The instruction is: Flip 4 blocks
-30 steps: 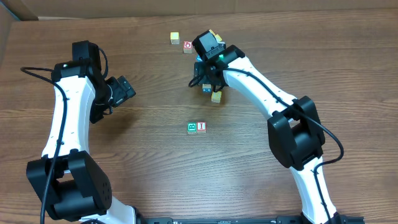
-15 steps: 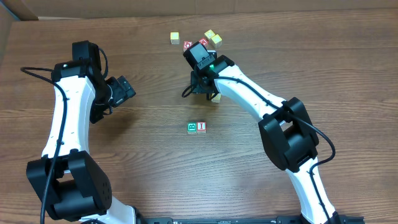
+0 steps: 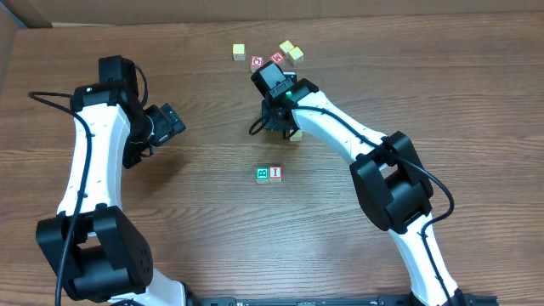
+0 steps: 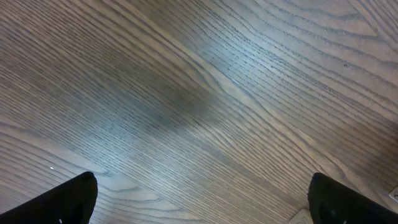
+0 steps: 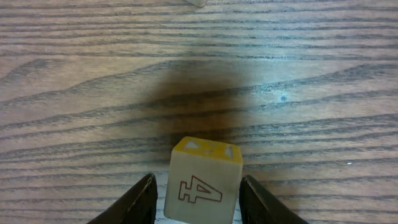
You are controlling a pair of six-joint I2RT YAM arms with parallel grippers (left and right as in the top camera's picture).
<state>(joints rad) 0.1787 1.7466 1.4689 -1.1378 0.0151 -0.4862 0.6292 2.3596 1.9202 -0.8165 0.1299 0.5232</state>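
In the right wrist view a block with a yellow top and a dark brown 4 outlined on its pale side sits on the table between the fingers of my right gripper. The jaws stand close round it: the right finger touches it and a thin strip of table shows at the left one. From overhead my right gripper covers most of this block. A green-faced block and a red-marked block lie side by side mid-table. My left gripper hangs wide open over bare wood.
Several more cubes lie at the far edge: a yellow one, a red-ring one, a red one and two yellow ones. A pale block edge shows at the top of the right wrist view.
My right gripper slid left and toward the near side, uncovering the far cubes, and its jaws narrowed round the yellow-topped block. The left arm has not moved.
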